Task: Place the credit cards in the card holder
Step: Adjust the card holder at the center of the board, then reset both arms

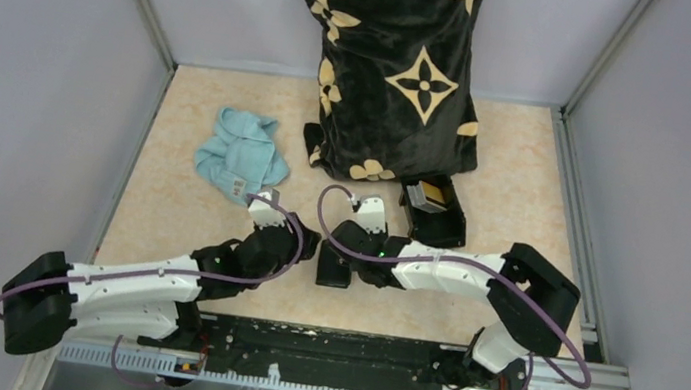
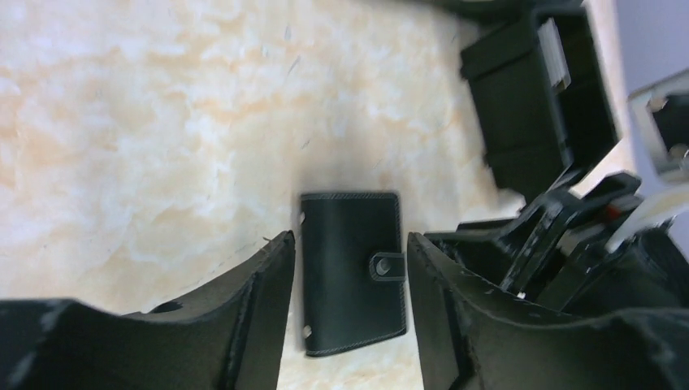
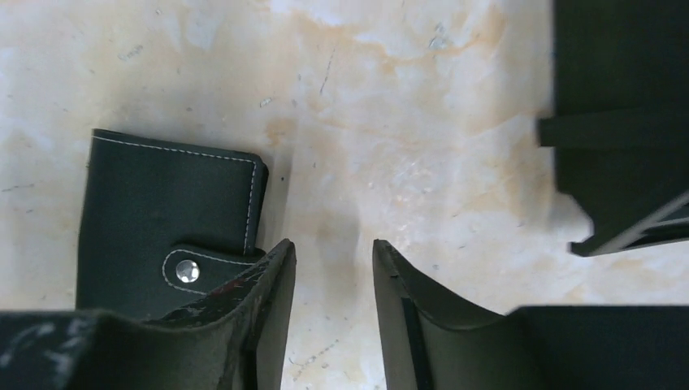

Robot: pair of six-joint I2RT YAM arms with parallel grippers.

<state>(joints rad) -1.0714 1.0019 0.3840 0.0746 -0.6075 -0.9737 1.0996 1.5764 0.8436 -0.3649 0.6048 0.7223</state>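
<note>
Card holder (image 2: 351,272) lies closed, on the table, beyond and below your open left jaws; right jaws, open and empty, sit just beside it.

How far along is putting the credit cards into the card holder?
Looks done: the small flat black leather card holder lies closed, strap snapped; its contents are hidden. In hand: nothing; left gripper and right gripper stand open. Left: what may be an orange-gold card sits in the rigid black box.
</note>
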